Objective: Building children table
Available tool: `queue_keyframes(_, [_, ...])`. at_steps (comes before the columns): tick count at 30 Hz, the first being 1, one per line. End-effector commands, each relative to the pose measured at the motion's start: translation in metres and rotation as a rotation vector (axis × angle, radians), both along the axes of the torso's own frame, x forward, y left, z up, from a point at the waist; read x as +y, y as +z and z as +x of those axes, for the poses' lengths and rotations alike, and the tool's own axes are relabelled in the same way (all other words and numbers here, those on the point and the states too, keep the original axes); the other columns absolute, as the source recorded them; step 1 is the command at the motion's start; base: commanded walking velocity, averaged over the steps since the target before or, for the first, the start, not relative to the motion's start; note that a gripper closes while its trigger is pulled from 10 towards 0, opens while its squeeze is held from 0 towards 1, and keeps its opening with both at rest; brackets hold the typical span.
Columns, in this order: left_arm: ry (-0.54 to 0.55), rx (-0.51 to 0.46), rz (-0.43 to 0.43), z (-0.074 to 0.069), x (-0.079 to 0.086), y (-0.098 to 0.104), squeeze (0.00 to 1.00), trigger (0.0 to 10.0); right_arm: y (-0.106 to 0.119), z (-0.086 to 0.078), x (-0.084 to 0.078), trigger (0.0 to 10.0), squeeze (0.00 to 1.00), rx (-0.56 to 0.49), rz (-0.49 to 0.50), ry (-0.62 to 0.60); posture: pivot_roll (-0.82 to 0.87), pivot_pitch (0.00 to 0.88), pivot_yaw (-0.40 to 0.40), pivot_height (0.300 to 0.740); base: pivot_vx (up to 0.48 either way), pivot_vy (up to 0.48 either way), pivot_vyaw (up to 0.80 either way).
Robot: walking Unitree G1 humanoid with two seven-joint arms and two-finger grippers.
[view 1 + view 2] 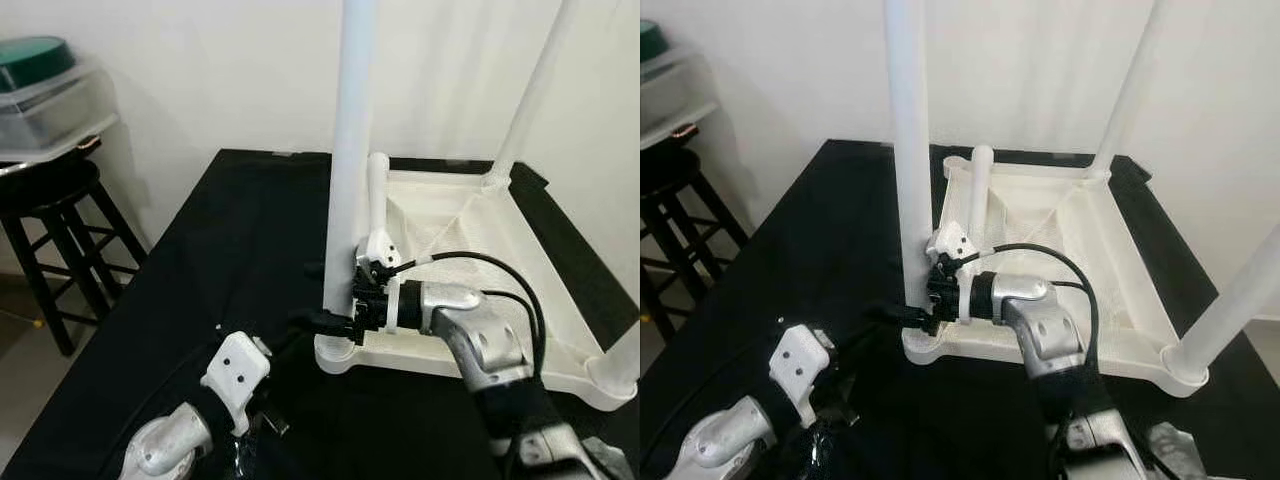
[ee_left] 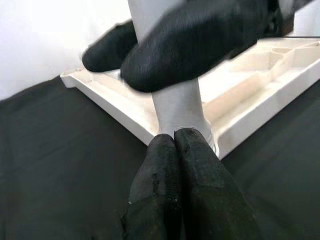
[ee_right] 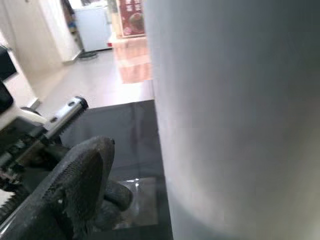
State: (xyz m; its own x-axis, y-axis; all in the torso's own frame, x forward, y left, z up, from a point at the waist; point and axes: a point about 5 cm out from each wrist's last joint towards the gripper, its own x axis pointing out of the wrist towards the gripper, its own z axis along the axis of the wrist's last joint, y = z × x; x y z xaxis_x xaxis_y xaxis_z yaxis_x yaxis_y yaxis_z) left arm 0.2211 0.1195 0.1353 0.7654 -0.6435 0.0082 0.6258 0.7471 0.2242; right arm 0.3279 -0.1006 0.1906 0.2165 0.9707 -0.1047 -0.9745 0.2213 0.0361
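Where black cloth point(image 1: 220, 260) lies, seemingly indoors.

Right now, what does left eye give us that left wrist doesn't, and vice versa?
Left eye alone: the stool, a storage bin, two more upright legs, a loose leg lying in the tabletop, the right arm's wrist. Left wrist alone: the left claw shut, tips pointing toward the leg's base. Both: the near leg, the upturned tabletop, black cloth, the right claw on the near leg.
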Motion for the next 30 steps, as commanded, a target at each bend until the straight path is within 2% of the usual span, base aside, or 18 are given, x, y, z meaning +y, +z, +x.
queue_keyframes(1, [-0.011,0.002,0.017,-0.002,0.001,-0.004,0.00,10.0,-0.008,0.008,-0.001,4.4,0.00,0.042,-0.017,0.040,0.08,0.012,-0.014,0.740,0.000,0.000,0.00])
queue_keyframes(2, [-0.011,0.002,0.017,-0.002,0.001,-0.004,0.00,10.0,-0.008,0.008,-0.001,4.4,0.00,0.042,-0.017,0.040,0.08,0.012,-0.014,0.740,0.000,0.000,0.00])
queue_keyframes(4, [-0.011,-0.003,0.027,-0.004,0.002,-0.005,0.00,10.0,-0.012,0.016,-0.007,2.7,0.00,0.047,-0.058,0.042,0.08,0.014,-0.015,0.740,0.000,0.000,0.00])
queue_keyframes(5, [-0.011,-0.003,0.027,-0.004,0.002,-0.005,0.00,10.0,-0.012,0.016,-0.007,2.7,0.00,0.047,-0.058,0.042,0.08,0.014,-0.015,0.740,0.000,0.000,0.00])
queue_keyframes(6, [-0.009,-0.004,0.036,-0.005,0.003,-0.005,0.00,10.0,-0.012,0.018,-0.011,0.0,0.00,0.052,-0.062,0.040,0.08,0.014,-0.015,0.740,0.000,0.000,0.00])
queue_keyframes(12, [0.007,-0.012,0.080,-0.009,0.008,-0.009,0.00,10.0,-0.020,0.016,-0.026,0.0,0.00,0.078,-0.053,0.028,0.08,0.023,-0.007,0.740,0.000,0.000,0.00])
queue_keyframes(17, [0.016,-0.014,0.084,-0.010,0.010,-0.010,0.00,10.0,-0.024,0.016,-0.030,0.0,0.00,0.073,-0.054,0.009,0.08,0.024,-0.005,0.740,0.000,0.000,0.00])
queue_keyframes(20, [0.045,-0.025,0.090,-0.013,0.012,-0.009,0.00,10.0,-0.031,0.018,-0.040,0.0,0.00,0.016,-0.108,-0.191,0.07,0.039,-0.009,0.740,0.000,0.000,0.00])
queue_keyframes(21, [0.045,-0.025,0.090,-0.013,0.012,-0.009,0.00,10.0,-0.031,0.018,-0.040,0.0,0.00,0.016,-0.108,-0.191,0.07,0.039,-0.009,0.740,0.000,0.000,0.00])
queue_keyframes(22, [0.060,-0.028,0.096,-0.015,0.013,-0.009,0.00,10.0,-0.039,0.016,-0.036,0.0,0.00,0.031,-0.132,-0.359,0.08,0.048,-0.021,0.740,0.000,0.000,0.00])
queue_keyframes(23, [0.071,-0.029,0.100,-0.016,0.013,-0.009,0.00,10.0,-0.043,0.014,-0.034,0.0,0.00,0.044,-0.150,-0.476,0.07,0.052,-0.023,0.740,0.000,0.000,0.00])
queue_keyframes(24, [0.071,-0.029,0.100,-0.016,0.013,-0.009,0.00,10.0,-0.043,0.014,-0.034,0.0,0.00,0.044,-0.150,-0.476,0.07,0.052,-0.023,0.740,0.000,0.000,0.00])
queue_keyframes(25, [0.090,-0.026,0.097,-0.019,0.015,-0.009,0.00,10.0,-0.049,0.002,-0.021,0.0,0.00,0.108,-0.004,-0.924,0.07,0.058,-0.016,0.740,0.000,0.000,0.00])
queue_keyframes(26, [0.090,-0.026,0.097,-0.019,0.015,-0.009,0.00,10.0,-0.049,0.002,-0.021,0.0,0.00,0.108,-0.004,-0.924,0.07,0.058,-0.016,0.740,0.000,0.000,0.00])
queue_keyframes(27, [0.095,-0.023,0.087,-0.020,0.016,-0.009,0.00,10.0,-0.061,-0.022,0.002,0.0,0.00,0.208,0.039,-0.931,0.07,0.071,-0.010,0.740,0.000,0.000,0.00])
queue_keyframes(28, [0.095,-0.023,0.087,-0.020,0.016,-0.009,0.00,10.0,-0.061,-0.022,0.002,0.0,0.00,0.208,0.039,-0.931,0.07,0.071,-0.010,0.740,0.000,0.000,0.00])
queue_keyframes(29, [0.099,-0.022,0.080,-0.020,0.017,-0.009,0.00,10.0,-0.065,-0.040,0.016,0.0,0.00,0.275,0.069,-0.917,0.07,0.071,-0.010,0.740,0.000,0.000,0.00])
queue_keyframes(30, [0.087,-0.018,0.067,-0.019,0.016,-0.010,0.00,10.0,-0.065,-0.045,0.026,0.0,0.00,0.285,0.062,-0.832,0.05,0.052,0.004,0.740,0.000,0.000,0.00])
